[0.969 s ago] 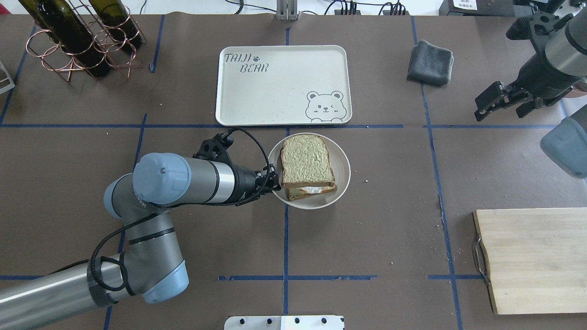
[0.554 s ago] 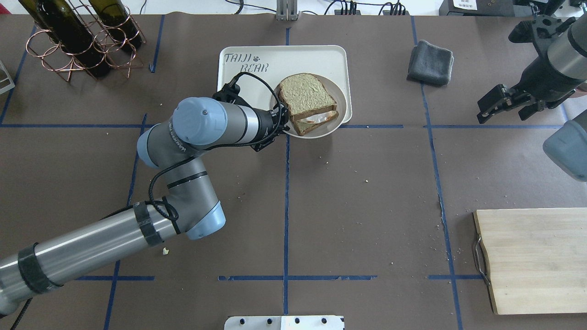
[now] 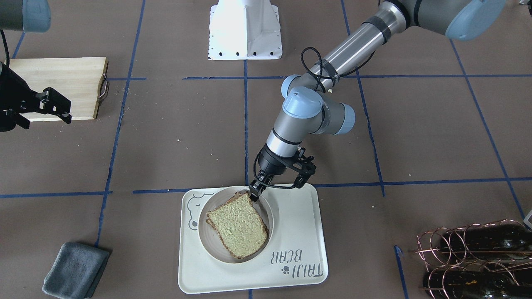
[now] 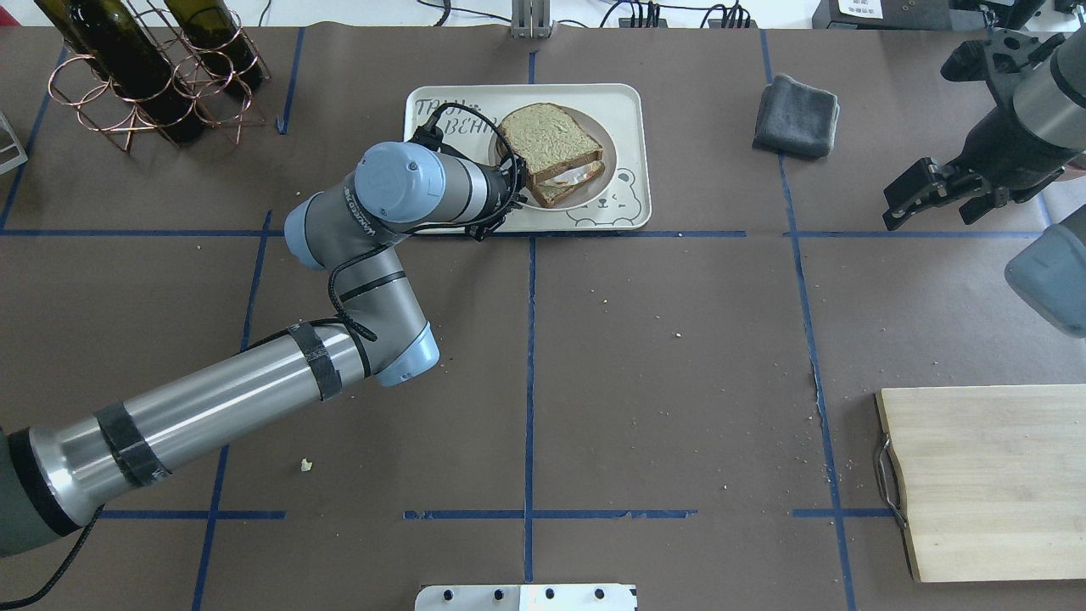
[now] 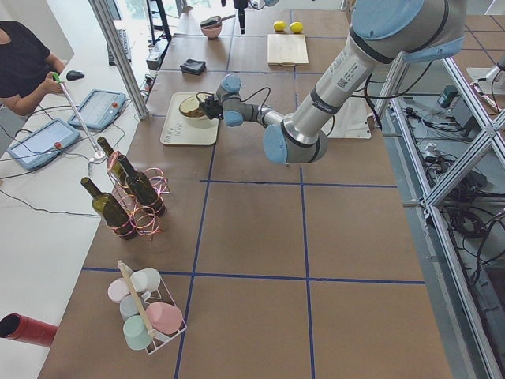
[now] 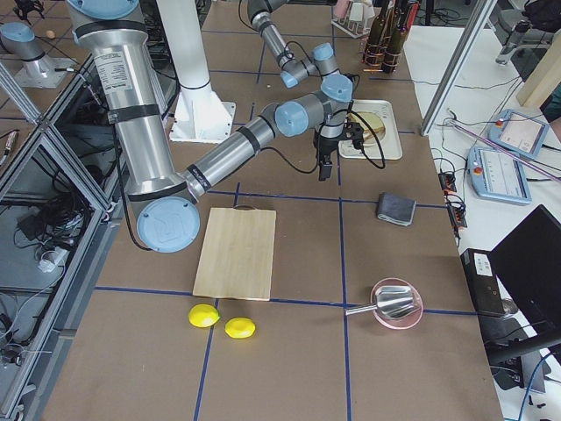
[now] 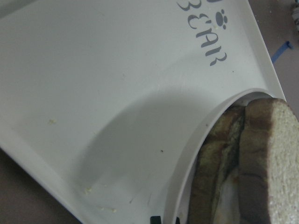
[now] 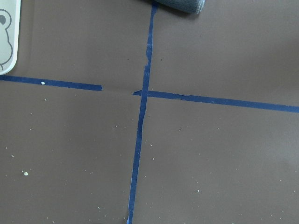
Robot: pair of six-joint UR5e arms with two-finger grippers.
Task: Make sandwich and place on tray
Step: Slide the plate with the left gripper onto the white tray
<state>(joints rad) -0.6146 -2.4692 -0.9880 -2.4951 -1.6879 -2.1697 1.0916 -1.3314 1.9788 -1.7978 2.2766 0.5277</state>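
Observation:
The sandwich (image 4: 550, 142), two tan bread slices with white egg between them, lies on a small round white plate (image 4: 604, 182). The plate is over the cream bear tray (image 4: 626, 119) at the table's far middle; I cannot tell whether it rests on it. My left gripper (image 4: 514, 192) is shut on the plate's near-left rim. In the front view the gripper (image 3: 254, 192) pinches the plate's rim (image 3: 204, 238) over the tray (image 3: 293, 224), with the sandwich (image 3: 237, 226) on the plate. The left wrist view shows the tray (image 7: 93, 93), the plate rim (image 7: 205, 140) and the sandwich (image 7: 254, 163). My right gripper (image 4: 925, 219) hangs open and empty at the far right.
A grey folded cloth (image 4: 796, 116) lies right of the tray. A wooden cutting board (image 4: 984, 479) sits at the near right. A copper rack with wine bottles (image 4: 144, 76) stands at the far left. Crumbs dot the brown table cover.
My left gripper has carried the plate with the sandwich away from the table's middle and over the tray. The right arm has barely moved.

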